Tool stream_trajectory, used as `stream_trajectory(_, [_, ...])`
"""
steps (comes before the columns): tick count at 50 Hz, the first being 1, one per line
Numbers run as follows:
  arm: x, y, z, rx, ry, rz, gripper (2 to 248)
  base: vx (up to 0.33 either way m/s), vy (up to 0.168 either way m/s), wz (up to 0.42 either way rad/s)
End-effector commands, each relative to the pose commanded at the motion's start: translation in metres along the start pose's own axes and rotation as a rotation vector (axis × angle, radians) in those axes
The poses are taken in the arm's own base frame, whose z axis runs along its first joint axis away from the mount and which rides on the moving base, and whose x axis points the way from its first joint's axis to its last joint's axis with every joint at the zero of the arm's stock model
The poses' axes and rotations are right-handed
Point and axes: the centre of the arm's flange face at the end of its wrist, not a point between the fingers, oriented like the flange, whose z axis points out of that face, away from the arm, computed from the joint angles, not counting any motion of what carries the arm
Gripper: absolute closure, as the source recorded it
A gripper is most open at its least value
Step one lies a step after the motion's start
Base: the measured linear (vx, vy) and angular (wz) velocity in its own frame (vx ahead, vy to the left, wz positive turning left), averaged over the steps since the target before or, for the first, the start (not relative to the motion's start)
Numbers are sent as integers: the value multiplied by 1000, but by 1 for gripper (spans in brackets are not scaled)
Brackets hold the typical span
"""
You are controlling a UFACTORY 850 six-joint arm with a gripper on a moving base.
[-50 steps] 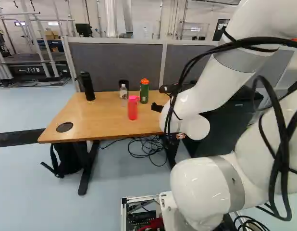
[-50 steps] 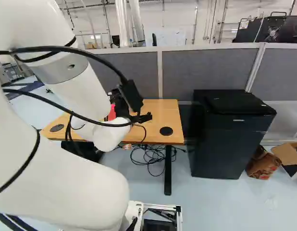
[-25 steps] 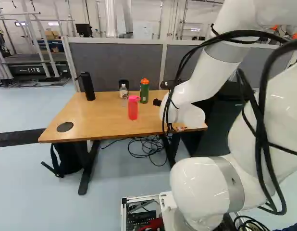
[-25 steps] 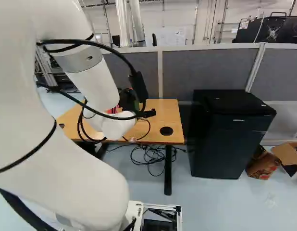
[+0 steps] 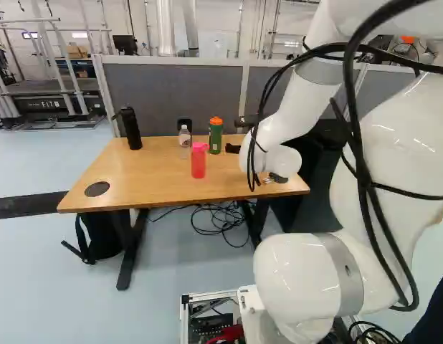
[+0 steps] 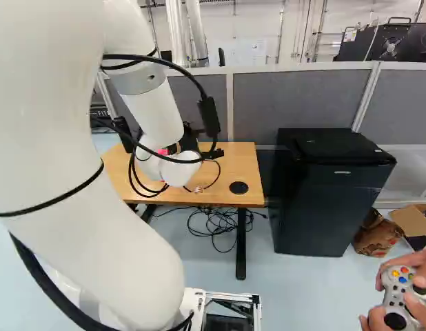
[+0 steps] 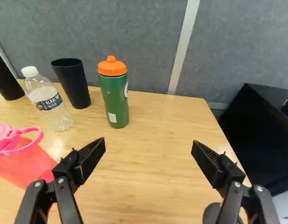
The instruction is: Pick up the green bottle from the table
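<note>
Objects on and around the counter [image 5: 153, 168], ordered from left to right, with the green bottle [image 7: 114, 100] as reference. The black backpack [image 5: 103, 240] lies on the floor, below and to the left of the green bottle. The round black insert [image 5: 97, 189] is set in the counter's surface, nearer me than the reference. The tall black bottle [image 5: 130, 129] stands well to its left; the clear water bottle [image 7: 50, 102] and the black cup [image 7: 73, 84] stand upright between the two, the cup being the nearer to the green bottle. The pink bottle [image 5: 198, 161] stands left of the reference and closer to me. The green bottle itself, orange-capped, stands upright near the grey partition [image 5: 171, 89]. My pincer [image 6: 190, 141] is spread wide, holding nothing, on the near side of the green bottle; in the wrist view the bottle stands ahead, roughly in line with the finger [image 7: 91, 156] on the pink bottle's side. The black fridge [image 6: 330, 200] stands on the floor to the bottle's right. Farther right, a person's hands [image 6: 414, 286] hold a game controller [image 6: 400, 296].
</note>
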Motion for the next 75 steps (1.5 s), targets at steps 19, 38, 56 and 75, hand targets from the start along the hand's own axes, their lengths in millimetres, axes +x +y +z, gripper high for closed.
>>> stream_trajectory(19, [11, 2, 35, 120, 5, -110, 3, 0, 0, 0])
stream_trajectory(38, [20, 0, 69, 247, 15, -224, 3, 0, 0, 0])
stream_trajectory(56, [28, 4, 102, 304, 19, -218, 3, 0, 0, 0])
stream_trajectory(75, [37, 9, 137, 328, 3, -48, 3, 0, 0, 0])
